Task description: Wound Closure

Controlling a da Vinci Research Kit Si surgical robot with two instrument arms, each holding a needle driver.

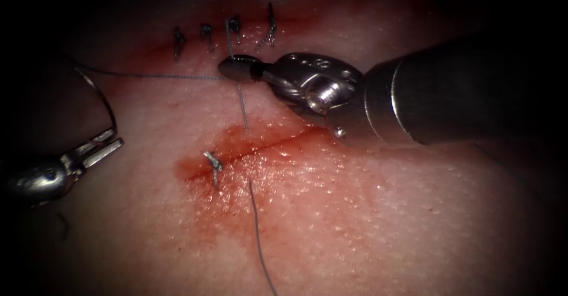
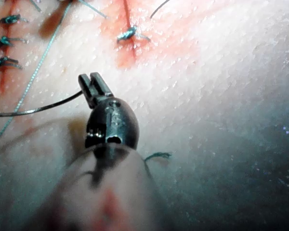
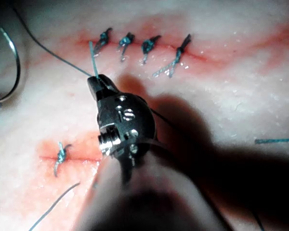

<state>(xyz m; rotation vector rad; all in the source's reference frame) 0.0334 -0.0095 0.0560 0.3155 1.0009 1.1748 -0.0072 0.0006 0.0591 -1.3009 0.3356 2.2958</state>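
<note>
The left arm's steel needle driver [image 1: 100, 148] lies low at the left edge of the pale pork tissue [image 1: 378, 213], well left of the cut. Its jaws are clamped on the thin curved steel needle [image 1: 102, 97] at one end. The needle arcs up and away from the jaws, free above the tissue and not in it.

The right arm's steel needle driver [image 1: 236, 69] comes in from the right, its jaws shut on the fine dark thread [image 1: 244, 109] just below a row of four dark knotted stitches [image 1: 222, 35]. One strand runs left from the jaws toward the needle; another drops to the short red-stained open cut [image 1: 260, 145]. One knotted stitch [image 1: 213, 164] sits at the cut's left end. Bare tissue stretches below and right.
</note>
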